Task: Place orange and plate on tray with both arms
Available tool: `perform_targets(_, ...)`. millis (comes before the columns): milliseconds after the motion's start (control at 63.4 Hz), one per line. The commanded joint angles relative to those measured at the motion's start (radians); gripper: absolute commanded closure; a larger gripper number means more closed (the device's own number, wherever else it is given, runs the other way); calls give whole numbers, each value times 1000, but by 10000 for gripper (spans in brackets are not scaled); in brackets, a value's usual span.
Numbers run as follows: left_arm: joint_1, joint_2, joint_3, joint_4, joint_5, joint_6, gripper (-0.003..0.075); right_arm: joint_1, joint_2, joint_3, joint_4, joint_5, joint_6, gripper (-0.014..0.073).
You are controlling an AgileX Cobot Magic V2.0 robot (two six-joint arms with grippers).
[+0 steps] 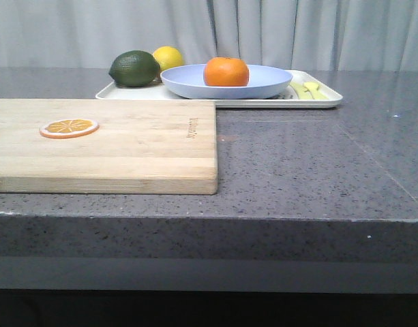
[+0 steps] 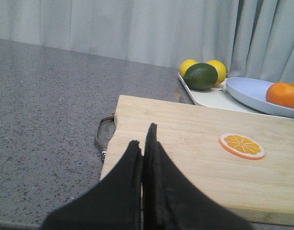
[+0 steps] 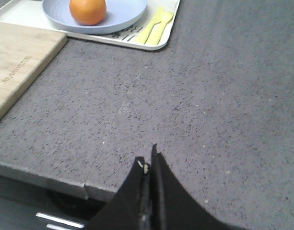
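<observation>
Behind the plate (image 1: 226, 82): most of the tray (image 1: 324, 101) floor hidden in the front view, only rim and corners showing. Behind the green fruit (image 1: 134, 69): part of a lemon (image 1: 169, 56), and in the left wrist view a second lemon (image 2: 218, 70) half covered. Beside the plate on the tray: pale yellow utensils (image 3: 155, 28), kind too small to tell; dark marks next to them unreadable. On the cutting board (image 1: 127, 146): burned lettering (image 1: 192, 127), illegible. Cutting board cut off at the front view's left edge. Plate clipped by the left wrist view's edge.
</observation>
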Motion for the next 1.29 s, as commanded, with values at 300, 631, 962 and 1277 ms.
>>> perform_targets(300,0,-20,28,-9,-90,-8,740,46,-271,525,-11,-739,-8,659)
perform_targets(631,0,-20,28,-9,-90,-8,740,44,-297,566,-11,-754,-8,659)
perform_targets(962,0,-20,28,-9,-90,-8,740,43,-298,566,-29,-778,-5,659)
perform_targets(1277,0,-20,28,-9,-90,-8,740,-27,-298,566,-208,-802,238,659)
